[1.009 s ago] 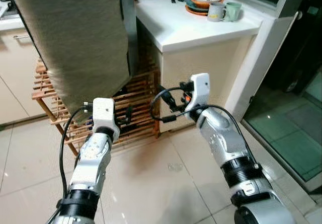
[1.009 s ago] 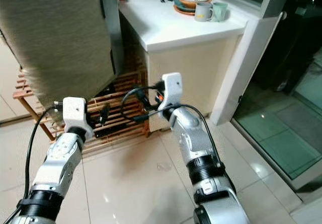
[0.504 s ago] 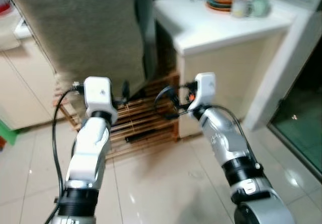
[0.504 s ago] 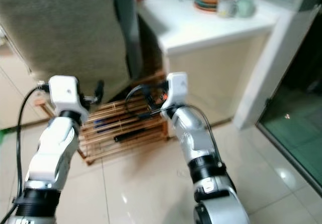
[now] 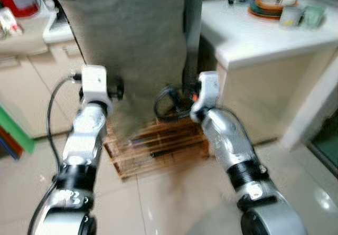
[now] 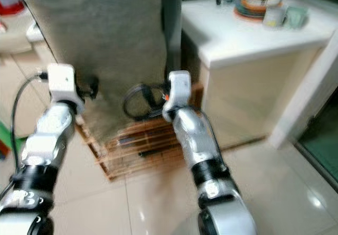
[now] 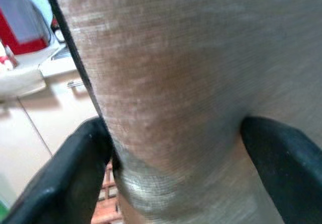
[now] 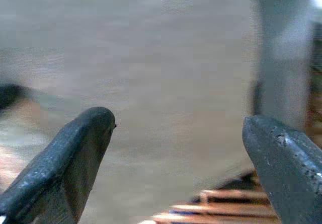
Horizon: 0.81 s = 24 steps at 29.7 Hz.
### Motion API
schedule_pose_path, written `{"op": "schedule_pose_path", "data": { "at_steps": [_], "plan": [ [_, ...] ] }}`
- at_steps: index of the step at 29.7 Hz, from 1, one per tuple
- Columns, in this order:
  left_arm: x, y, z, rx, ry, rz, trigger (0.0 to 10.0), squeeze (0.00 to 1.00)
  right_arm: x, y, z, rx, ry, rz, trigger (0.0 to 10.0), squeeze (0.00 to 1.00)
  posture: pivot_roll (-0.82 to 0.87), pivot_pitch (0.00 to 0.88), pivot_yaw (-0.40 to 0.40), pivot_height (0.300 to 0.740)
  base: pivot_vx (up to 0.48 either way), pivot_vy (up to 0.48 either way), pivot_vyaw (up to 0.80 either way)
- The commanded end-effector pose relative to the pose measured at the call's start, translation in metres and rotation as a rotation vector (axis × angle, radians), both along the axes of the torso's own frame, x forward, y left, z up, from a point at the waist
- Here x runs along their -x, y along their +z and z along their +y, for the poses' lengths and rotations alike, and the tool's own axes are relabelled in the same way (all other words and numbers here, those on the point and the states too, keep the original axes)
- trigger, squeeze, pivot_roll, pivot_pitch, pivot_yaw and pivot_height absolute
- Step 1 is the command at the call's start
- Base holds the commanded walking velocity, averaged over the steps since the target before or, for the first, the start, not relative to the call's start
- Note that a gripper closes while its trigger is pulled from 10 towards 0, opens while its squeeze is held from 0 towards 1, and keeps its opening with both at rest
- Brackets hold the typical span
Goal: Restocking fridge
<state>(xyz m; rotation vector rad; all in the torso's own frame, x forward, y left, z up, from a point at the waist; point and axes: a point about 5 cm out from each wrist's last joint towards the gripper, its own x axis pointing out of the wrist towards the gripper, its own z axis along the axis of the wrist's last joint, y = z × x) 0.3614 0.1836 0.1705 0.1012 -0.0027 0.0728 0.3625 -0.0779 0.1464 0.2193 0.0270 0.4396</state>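
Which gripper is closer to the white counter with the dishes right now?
Right. The right gripper is raised beside the white counter, facing the grey cloth. The left gripper sits farther off, across that cloth, fingers open against it.

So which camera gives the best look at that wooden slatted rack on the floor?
The left eye view: the wooden rack sits between both arms, beneath the grey cloth, though blurred. The right eye view shows much the same. Each wrist view catches just a few slats at its edge.
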Motion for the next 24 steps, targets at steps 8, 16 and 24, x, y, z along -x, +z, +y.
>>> {"op": "schedule_pose_path", "data": {
  "at_steps": [8,16,24],
  "plan": [
    [-0.011,-0.012,0.025,0.011,0.079,0.061,10.0,0.00,0.001,0.007,0.012,-0.007,0.040,-0.029,10.0,0.00,-0.11,0.000,0.072,0.740,0.405,0.257,0.00],
    [-0.008,0.001,0.019,0.002,0.056,-0.044,10.0,0.00,0.002,0.007,0.013,-0.005,0.042,-0.034,10.0,0.00,-0.11,0.000,0.079,0.740,0.197,0.098,0.00],
    [0.019,0.007,-0.020,0.012,-0.174,-0.160,10.0,0.00,0.010,0.009,-0.004,0.047,-0.054,-0.107,10.0,0.00,-0.10,0.000,0.064,0.740,0.000,0.160,0.00]
  ]
}}
